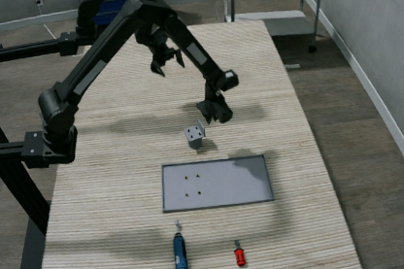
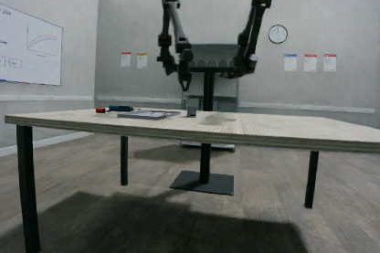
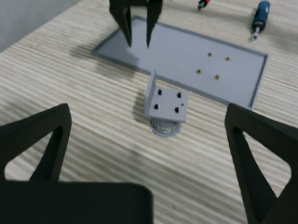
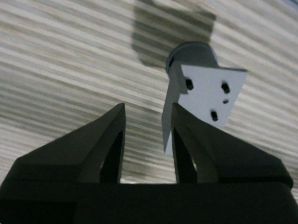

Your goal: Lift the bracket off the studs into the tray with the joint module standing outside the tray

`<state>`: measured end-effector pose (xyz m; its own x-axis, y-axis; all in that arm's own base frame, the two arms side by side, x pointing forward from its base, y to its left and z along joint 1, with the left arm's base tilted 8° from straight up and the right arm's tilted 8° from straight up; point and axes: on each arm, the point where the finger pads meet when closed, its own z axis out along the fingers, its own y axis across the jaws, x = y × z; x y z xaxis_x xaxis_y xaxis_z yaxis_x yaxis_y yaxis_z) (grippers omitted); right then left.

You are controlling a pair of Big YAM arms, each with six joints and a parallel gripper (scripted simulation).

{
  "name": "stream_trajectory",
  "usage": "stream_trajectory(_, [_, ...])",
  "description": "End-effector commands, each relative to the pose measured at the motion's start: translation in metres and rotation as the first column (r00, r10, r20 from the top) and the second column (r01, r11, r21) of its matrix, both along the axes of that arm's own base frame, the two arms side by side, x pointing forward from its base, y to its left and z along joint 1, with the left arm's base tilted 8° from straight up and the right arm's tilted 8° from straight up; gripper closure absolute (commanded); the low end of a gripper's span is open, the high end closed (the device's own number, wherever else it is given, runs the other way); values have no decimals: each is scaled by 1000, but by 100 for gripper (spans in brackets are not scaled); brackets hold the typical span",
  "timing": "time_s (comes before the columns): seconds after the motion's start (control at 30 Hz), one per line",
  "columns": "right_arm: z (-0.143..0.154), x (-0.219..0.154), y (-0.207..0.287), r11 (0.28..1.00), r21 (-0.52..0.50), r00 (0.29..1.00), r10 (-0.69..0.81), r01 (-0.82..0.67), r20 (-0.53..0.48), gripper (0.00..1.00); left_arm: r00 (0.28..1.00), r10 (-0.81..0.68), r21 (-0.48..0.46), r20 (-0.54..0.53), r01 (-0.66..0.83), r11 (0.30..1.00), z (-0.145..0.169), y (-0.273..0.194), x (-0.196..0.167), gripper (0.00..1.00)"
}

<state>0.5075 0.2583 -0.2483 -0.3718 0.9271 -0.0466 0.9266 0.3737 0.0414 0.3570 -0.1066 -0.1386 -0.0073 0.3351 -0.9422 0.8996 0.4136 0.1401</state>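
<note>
The grey L-shaped bracket [image 1: 194, 132] [image 2: 192, 103] [image 3: 171, 99] [image 4: 206, 100] sits on dark studs on top of the round grey joint module [image 1: 195, 144] [image 3: 165, 128] [image 4: 192, 51], which stands on the table outside the tray. The grey tray [image 1: 243, 184] [image 3: 172, 50] lies just beside it. My right gripper [image 1: 210, 120] [image 2: 185, 89] [image 3: 139, 47] [image 4: 148, 112] is partly open and empty, above the bracket's upright flange; in the right wrist view one fingertip overlaps the flange's edge. My left gripper [image 1: 173, 70] [image 3: 148, 112] is wide open and empty, high above the table, farther from the tray.
Several small brass pins stand in the tray's one half. A blue screwdriver [image 1: 180, 252] [image 2: 121, 108] [image 3: 261, 16] and a red screwdriver [image 1: 240, 256] [image 2: 100, 110] lie beyond the tray. The right arm reaches across in front of the left arm in the top view.
</note>
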Motion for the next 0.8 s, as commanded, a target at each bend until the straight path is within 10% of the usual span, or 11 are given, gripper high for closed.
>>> stream_trajectory(0.0, [-25, -31, 24, 993, -30, 993, -116, 117, 13, 71, 1000, -10, -5, -17, 10, 1000, 22, -7, -7, 0])
stream_trajectory(0.77, [-70, -38, 40, 993, -57, 993, -103, 107, 64, 73, 1000, -6, -1, -23, 6, 1000, 18, -5, -12, 0])
